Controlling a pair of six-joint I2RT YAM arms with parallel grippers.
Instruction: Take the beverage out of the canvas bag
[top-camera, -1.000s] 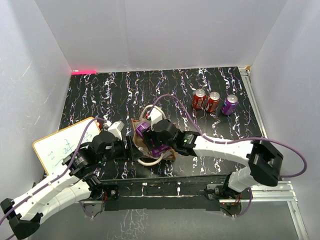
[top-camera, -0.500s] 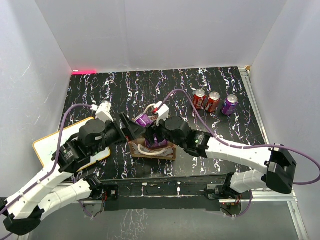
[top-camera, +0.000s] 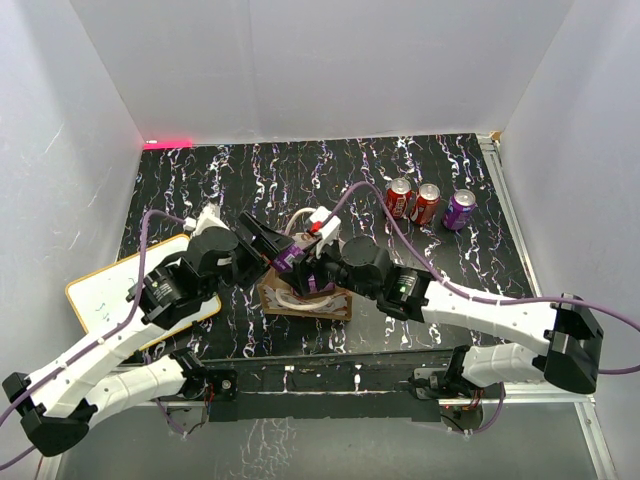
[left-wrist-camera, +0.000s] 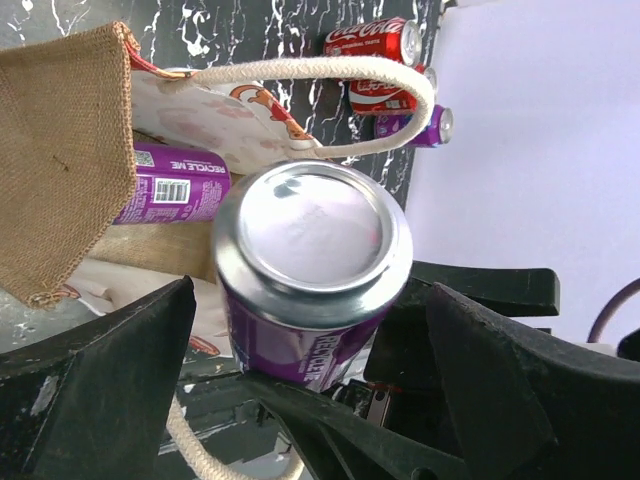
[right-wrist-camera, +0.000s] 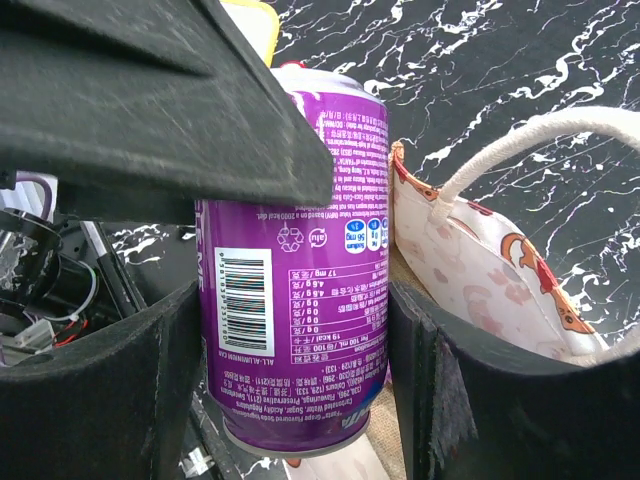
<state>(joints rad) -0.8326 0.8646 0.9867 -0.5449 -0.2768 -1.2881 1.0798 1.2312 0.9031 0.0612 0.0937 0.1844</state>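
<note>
The canvas bag (top-camera: 300, 298) stands on the black marbled table with its white rope handles (top-camera: 296, 222) loose. My right gripper (top-camera: 302, 268) is shut on a purple beverage can (top-camera: 287, 260) and holds it just above the bag's left rim. In the right wrist view the can (right-wrist-camera: 295, 270) sits between both fingers (right-wrist-camera: 100, 390), beside the bag's printed lining (right-wrist-camera: 480, 270). My left gripper (top-camera: 266, 242) is open, its jaws spread wide on either side of that can (left-wrist-camera: 310, 270) without touching it. A second purple can (left-wrist-camera: 170, 185) lies inside the bag (left-wrist-camera: 65, 150).
Two red cans (top-camera: 398, 198) (top-camera: 425, 203) and a purple can (top-camera: 459, 209) stand at the back right. A white board with an orange rim (top-camera: 120, 290) lies at the left under my left arm. White walls enclose the table.
My right gripper has lifted the purple can up out of the bag. My left gripper has risen from the bag's left side and now straddles the can.
</note>
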